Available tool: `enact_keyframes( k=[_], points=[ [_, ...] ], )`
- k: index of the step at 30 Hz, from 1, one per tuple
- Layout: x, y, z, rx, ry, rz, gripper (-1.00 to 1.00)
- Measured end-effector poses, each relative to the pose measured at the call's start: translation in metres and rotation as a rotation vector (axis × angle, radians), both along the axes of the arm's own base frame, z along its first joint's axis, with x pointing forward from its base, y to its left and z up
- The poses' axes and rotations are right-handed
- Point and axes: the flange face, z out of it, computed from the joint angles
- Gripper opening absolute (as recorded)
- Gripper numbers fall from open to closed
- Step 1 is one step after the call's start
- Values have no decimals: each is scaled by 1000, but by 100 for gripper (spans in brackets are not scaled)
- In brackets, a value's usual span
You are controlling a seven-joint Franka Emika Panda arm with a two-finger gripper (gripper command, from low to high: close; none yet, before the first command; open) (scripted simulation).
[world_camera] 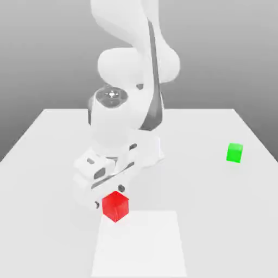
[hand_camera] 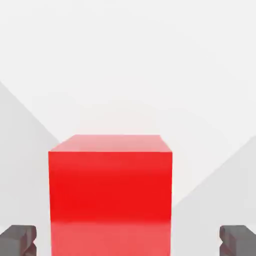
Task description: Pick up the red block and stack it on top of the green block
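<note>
The red block (hand_camera: 111, 195) sat between the wide-open, empty jaws, a rigid, glossy, probably light cube best pinched on its two flat opposite side faces.

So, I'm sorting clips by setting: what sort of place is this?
Most likely a simulated tabletop test scene, not a real room: a plain white table against a blank grey backdrop, bearing a glossy red block and a green block.
</note>
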Motion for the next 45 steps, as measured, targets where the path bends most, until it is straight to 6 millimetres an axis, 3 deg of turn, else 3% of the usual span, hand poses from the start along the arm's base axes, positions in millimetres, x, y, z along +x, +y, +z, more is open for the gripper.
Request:
enact_keyframes(
  k=[11, 12, 27, 45],
  points=[
    [-2, 6, -18, 62, -65, -2, 0],
    [-2, 7, -18, 68, -73, -3, -100],
    [-1, 2, -10, 17, -13, 1, -100],
    [-1, 4, 42, 43, -51, -6, -100]
  ],
)
